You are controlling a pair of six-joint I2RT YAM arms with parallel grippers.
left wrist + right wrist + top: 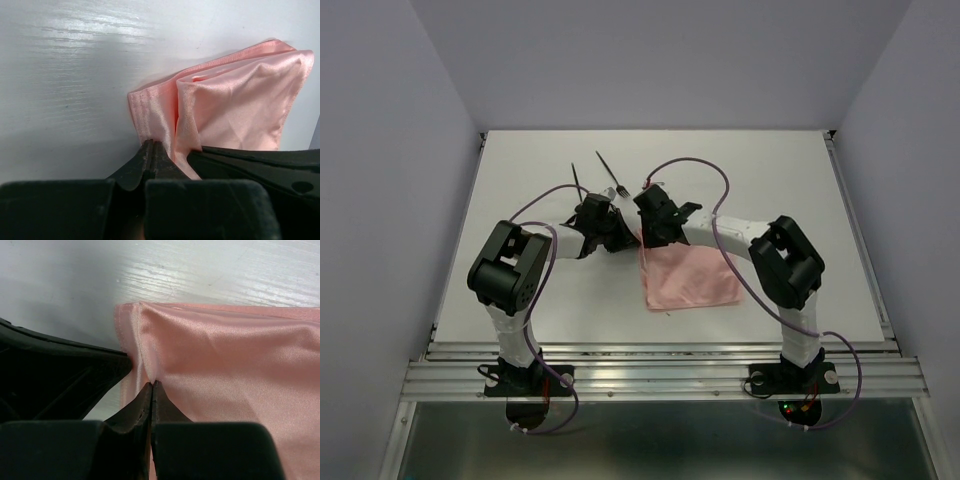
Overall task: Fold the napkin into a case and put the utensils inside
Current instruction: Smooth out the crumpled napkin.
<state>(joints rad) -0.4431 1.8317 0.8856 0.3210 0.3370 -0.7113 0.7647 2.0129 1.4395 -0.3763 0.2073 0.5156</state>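
Napkin, pink: we have left gripper and right gripper both pinched on its far-left corner, ready for folding; utensils lie beyond.

2 arms, same build: left arm & right arm = black joint blocks w/ white-wrapped links betw. Purple cables loop along each. Black base plates, green LED by right one. Right gripper matte black.

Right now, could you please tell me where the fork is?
In the top view the fork lies on the table just beyond the left gripper and right gripper, left of centre, with the other black utensil to its left.
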